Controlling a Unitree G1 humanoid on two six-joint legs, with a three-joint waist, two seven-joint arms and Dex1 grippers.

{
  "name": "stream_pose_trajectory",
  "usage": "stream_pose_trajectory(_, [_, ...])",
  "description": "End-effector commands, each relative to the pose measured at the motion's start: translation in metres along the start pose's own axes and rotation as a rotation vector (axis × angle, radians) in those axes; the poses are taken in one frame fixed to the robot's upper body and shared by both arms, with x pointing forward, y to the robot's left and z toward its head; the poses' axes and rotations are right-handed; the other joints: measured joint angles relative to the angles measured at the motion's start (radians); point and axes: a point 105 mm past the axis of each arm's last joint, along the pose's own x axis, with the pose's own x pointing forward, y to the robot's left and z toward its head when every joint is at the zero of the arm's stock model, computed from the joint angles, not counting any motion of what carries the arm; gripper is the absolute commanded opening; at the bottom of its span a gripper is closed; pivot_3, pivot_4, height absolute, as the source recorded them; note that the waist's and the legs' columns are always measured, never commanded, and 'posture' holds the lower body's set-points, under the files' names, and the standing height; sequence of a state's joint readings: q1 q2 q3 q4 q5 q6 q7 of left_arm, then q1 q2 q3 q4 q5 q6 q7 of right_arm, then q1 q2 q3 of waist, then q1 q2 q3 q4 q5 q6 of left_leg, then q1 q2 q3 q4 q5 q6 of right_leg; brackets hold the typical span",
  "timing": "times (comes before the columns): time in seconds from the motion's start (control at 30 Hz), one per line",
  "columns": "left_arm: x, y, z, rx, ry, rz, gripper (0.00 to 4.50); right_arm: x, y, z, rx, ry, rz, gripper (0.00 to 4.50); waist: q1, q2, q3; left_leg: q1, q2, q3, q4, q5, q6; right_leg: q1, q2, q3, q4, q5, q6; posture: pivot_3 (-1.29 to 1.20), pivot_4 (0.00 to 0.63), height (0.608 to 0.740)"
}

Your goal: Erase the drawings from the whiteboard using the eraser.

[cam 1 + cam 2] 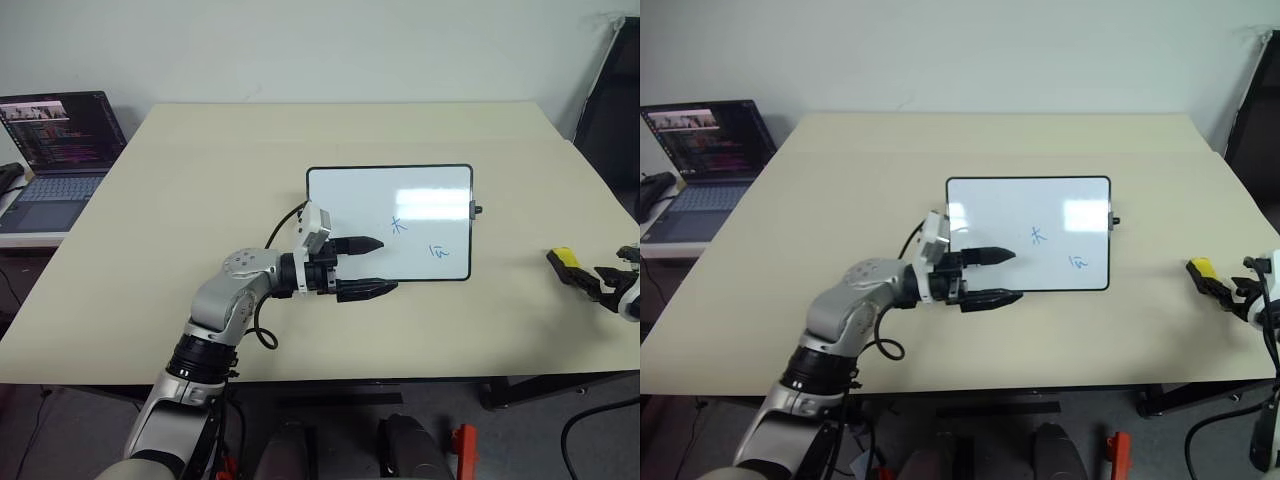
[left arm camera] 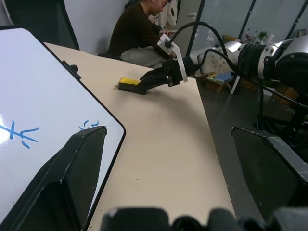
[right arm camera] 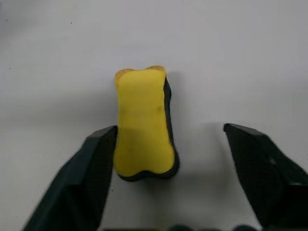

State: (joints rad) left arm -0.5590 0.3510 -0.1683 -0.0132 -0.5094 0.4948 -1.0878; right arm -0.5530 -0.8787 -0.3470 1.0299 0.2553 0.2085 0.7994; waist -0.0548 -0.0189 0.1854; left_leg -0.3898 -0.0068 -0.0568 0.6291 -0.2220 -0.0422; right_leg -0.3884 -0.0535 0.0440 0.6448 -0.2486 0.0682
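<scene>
The whiteboard [image 1: 390, 195] lies flat on the table, right of centre, with two small blue drawings [image 1: 399, 225] [image 1: 439, 251] on its near half. My left gripper [image 1: 385, 265] is open and level at the board's near left edge. One finger is over the board and the other is just off its frame, with nothing held. The yellow eraser [image 1: 563, 258] lies on the table to the right of the board. My right gripper [image 3: 171, 131] is open and straddles the eraser [image 3: 143, 125]; one finger touches its side and the other stands apart.
The beige table [image 1: 200, 180] spreads wide around the board. An open laptop [image 1: 55, 160] sits on a side desk at the left. A dark chair [image 1: 615, 100] stands by the far right corner. A seated person [image 2: 137, 29] is beyond the table's right end.
</scene>
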Motion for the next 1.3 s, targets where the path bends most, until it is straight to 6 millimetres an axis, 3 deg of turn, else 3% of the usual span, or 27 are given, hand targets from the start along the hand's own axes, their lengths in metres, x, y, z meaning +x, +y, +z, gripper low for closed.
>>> stream_pose_trajectory(0.03, [0.0,-0.006,0.014,0.047,-0.036,-0.017,4.5,0.003,0.002,0.012,-0.026,-0.036,0.0,2.39,-0.001,0.0,0.0,0.0,0.0,0.0,0.0,0.0,0.0,0.0,0.0,0.0,0.0,0.0,0.0,0.0,0.15,0.74])
stream_pose_trajectory(0.13, [-0.001,-0.006,0.014,0.046,-0.032,-0.015,4.5,0.007,0.005,0.012,-0.027,-0.034,0.003,1.23,-0.001,0.0,0.0,0.0,0.0,0.0,0.0,0.0,0.0,0.0,0.0,0.0,0.0,0.0,0.0,0.0,0.15,0.74])
stream_pose_trajectory(0.2, [-0.001,-0.007,0.013,0.045,-0.031,-0.015,4.5,0.009,0.006,0.011,-0.028,-0.031,0.005,0.87,-0.001,0.0,0.0,0.0,0.0,0.0,0.0,0.0,0.0,0.0,0.0,0.0,0.0,0.0,0.0,0.0,0.15,0.74])
stream_pose_trajectory(0.53, [-0.006,-0.005,0.013,0.047,-0.019,0.011,4.5,0.009,0.01,0.013,-0.05,-0.043,0.022,0.86,-0.002,0.0,0.0,0.0,0.0,0.0,0.0,0.0,0.0,0.0,0.0,0.0,0.0,0.0,0.0,0.0,0.15,0.74])
stream_pose_trajectory(0.6, [-0.011,-0.001,0.014,0.055,-0.015,0.031,4.5,0.003,0.006,0.021,-0.068,-0.068,0.01,0.86,-0.001,0.0,0.0,0.0,0.0,0.0,0.0,0.0,0.0,0.0,0.0,0.0,0.0,0.0,0.0,0.0,0.15,0.74])
stream_pose_trajectory(0.67, [-0.025,0.007,0.018,0.076,-0.001,0.081,4.5,-0.016,0.003,0.048,-0.13,-0.154,0.003,0.86,0.001,0.0,0.0,-0.001,0.0,0.0,0.0,0.0,0.0,0.0,0.0,0.0,0.0,0.0,0.0,0.0,0.15,0.74])
stream_pose_trajectory(0.73, [-0.05,0.017,0.02,0.091,0.026,0.158,4.5,-0.05,0.036,0.101,-0.192,-0.337,0.121,0.86,0.001,0.003,0.001,-0.002,0.0,0.0,0.0,0.0,0.0,-0.002,0.0,0.0,0.0,0.0,0.0,0.0,0.15,0.74])
stream_pose_trajectory(0.8, [-0.066,0.023,0.019,0.086,0.036,0.215,4.5,-0.078,0.08,0.135,-0.239,-0.451,0.274,0.86,-0.005,0.008,0.003,-0.003,0.0,-0.001,-0.001,0.0,0.0,-0.004,0.0,0.0,0.001,0.0,0.0,0.0,0.15,0.74])
stream_pose_trajectory(0.9, [-0.085,0.03,0.013,0.063,0.052,0.28,4.5,-0.101,0.135,0.16,-0.29,-0.525,0.486,0.85,-0.008,0.008,0.004,-0.001,0.001,-0.001,0.0,0.0,0.0,-0.003,0.0,0.0,0.002,-0.003,0.005,0.0,0.15,0.74])
stream_pose_trajectory(0.97, [-0.096,0.035,0.005,0.058,0.083,0.324,4.5,-0.11,0.182,0.171,-0.373,-0.548,0.658,0.85,-0.005,0.004,0.004,0.002,0.001,-0.002,0.0,0.0,0.0,0.001,0.0,-0.001,0.002,-0.003,0.005,0.0,0.15,0.74])
stream_pose_trajectory(1.03, [-0.102,0.038,-0.001,0.059,0.101,0.35,4.5,-0.106,0.223,0.171,-0.439,-0.543,0.782,0.85,-0.005,0.001,0.004,0.003,0.002,-0.002,0.0,0.0,0.0,0.001,0.0,-0.002,0.002,-0.003,0.004,0.0,0.15,0.74])
stream_pose_trajectory(1.13, [-0.11,0.044,-0.007,0.081,0.105,0.424,4.5,-0.082,0.28,0.155,-0.529,-0.513,0.906,0.85,0.002,-0.003,0.003,0.002,0.002,-0.002,0.0,0.0,0.0,0.0,0.0,-0.002,0.001,-0.002,0.002,0.0,0.15,0.74])
stream_pose_trajectory(1.3, [-0.12,0.035,-0.014,0.09,0.092,0.476,4.5,-0.027,0.334,0.122,-0.666,-0.483,0.885,0.85,0.013,-0.003,0.003,-0.009,0.001,-0.003,0.0,0.0,0.0,-0.011,-0.001,-0.002,0.002,0.002,-0.001,0.0,0.15,0.74])
